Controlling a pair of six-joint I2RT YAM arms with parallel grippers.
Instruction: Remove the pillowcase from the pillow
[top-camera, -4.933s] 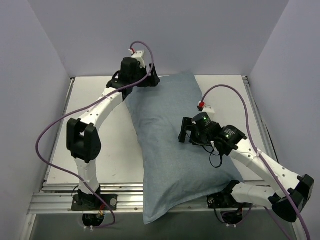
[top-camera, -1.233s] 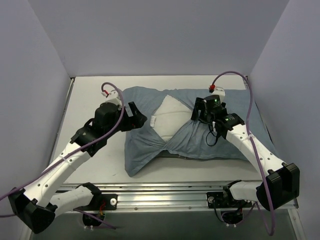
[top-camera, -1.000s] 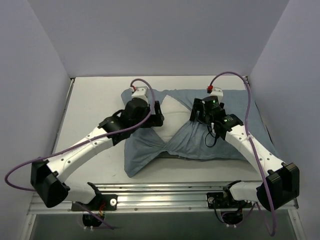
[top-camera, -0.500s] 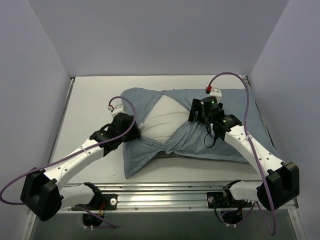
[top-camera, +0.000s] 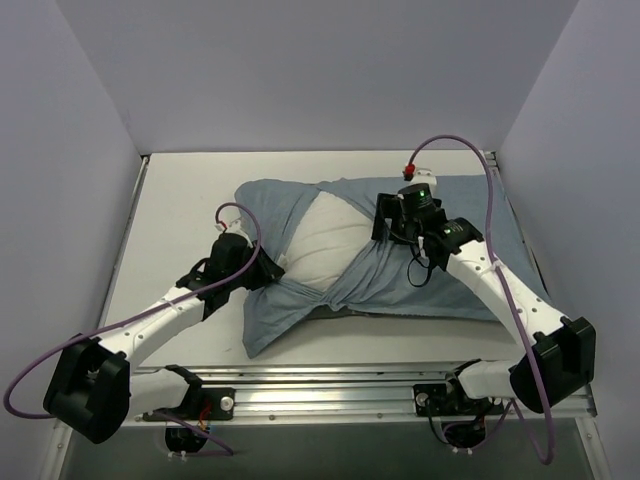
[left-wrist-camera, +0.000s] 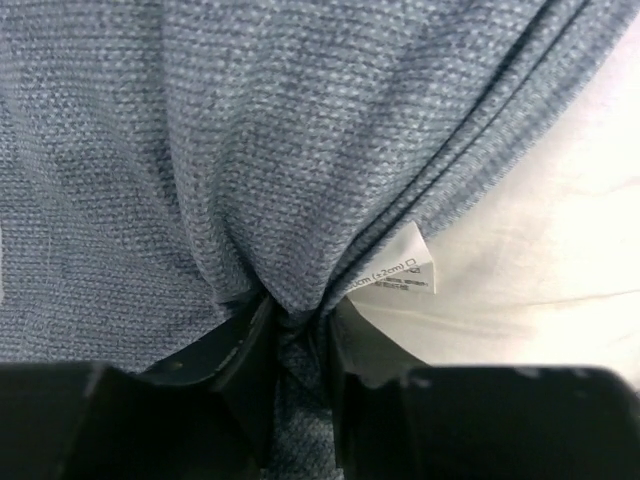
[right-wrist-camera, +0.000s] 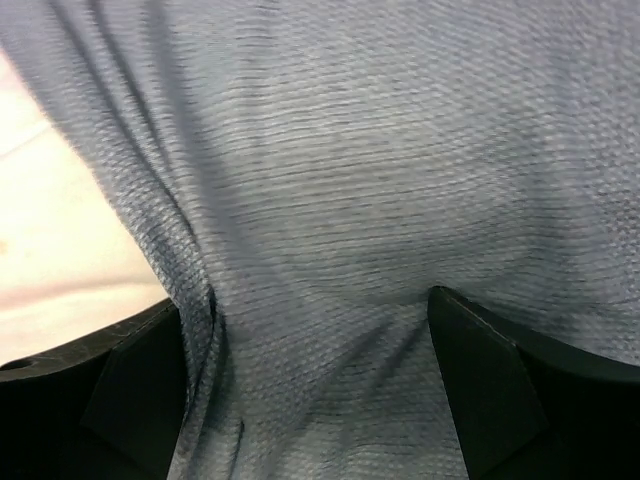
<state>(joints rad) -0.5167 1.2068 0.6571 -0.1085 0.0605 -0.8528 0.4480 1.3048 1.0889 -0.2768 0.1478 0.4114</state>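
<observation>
Inside left claw (left-wrist-camera: 295, 320), pillowcase (left-wrist-camera: 200, 150) fold clenched, right claw (right-wrist-camera: 308, 300) spread wide, seemingly pressing it

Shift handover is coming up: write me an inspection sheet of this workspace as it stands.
Surface: white table, metal rail along the near edge.
Job's things: blue-grey pillowcase twisted at its middle and opened; white pillow exposed in the gap; small white tag at the fabric edge.
Clutter: nothing seen.
Grippers: left gripper shut on a pinch of pillowcase; right gripper spread wide astride bulging fabric, grip unclear.
Cables: purple cables loop loosely off both arms.
Surroundings: plain pale walls on three sides.
</observation>
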